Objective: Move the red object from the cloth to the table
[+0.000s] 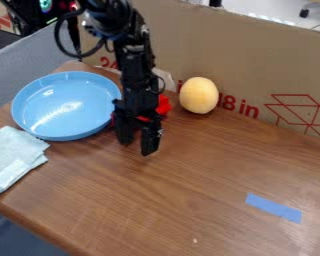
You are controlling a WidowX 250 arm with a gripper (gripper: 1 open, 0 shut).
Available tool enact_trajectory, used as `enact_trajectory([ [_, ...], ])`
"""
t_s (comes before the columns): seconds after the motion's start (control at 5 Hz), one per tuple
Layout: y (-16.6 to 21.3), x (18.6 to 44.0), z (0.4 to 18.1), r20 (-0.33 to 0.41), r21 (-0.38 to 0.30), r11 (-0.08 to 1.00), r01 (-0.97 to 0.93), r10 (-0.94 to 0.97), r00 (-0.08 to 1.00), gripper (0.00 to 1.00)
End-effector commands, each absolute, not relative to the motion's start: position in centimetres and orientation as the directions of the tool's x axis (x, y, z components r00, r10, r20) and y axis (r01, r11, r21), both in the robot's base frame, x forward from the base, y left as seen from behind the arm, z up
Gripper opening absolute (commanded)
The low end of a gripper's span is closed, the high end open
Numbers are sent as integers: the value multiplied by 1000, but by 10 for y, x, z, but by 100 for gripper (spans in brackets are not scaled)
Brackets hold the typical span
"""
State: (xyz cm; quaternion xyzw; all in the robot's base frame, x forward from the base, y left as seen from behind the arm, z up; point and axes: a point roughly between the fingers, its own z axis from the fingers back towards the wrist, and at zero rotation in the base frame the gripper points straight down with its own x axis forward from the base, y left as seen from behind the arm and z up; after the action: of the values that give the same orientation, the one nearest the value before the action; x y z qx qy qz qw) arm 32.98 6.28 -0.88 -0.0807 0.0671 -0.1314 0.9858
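The jaws stand spread, in front of the red object, which lies on the wooden surface beside the plate, well apart from the cloth. Closing off-centre could nudge it toward the ball.

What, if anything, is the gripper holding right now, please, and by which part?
Nothing is clearly held: the gripper stands open, in front of the red object on the table; whether its fingers touch the object cannot be told.

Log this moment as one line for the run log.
claw: open, pointing down in front of red object | red object: on table, beside blue plate, not on cloth | held: cannot tell
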Motion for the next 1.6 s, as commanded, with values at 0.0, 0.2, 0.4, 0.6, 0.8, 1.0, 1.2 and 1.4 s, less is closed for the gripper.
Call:
enact_trajectory([
  [0.0, 74, 329, 31, -9, -158, 953, 259, -264, 965, 100],
  [0.2, 64, 330, 38, 36, -154, 952, 266, -264, 964, 100],
  [0.4, 52, 331, 67, 92, -95, 950, 297, -289, 953, 100],
  [0.6, 62, 325, 102, 140, -54, 948, 315, -305, 942, 100],
  [0.8, 69, 332, 123, 186, -59, 945, 321, -305, 934, 100],
  [1.0, 76, 330, 121, 206, -62, 944, 323, -305, 930, 100],
  [1.2, 72, 327, 127, 194, -58, 944, 326, -310, 931, 100],
  [1.4, 64, 318, 133, 184, -71, 941, 330, -312, 932, 100],
])
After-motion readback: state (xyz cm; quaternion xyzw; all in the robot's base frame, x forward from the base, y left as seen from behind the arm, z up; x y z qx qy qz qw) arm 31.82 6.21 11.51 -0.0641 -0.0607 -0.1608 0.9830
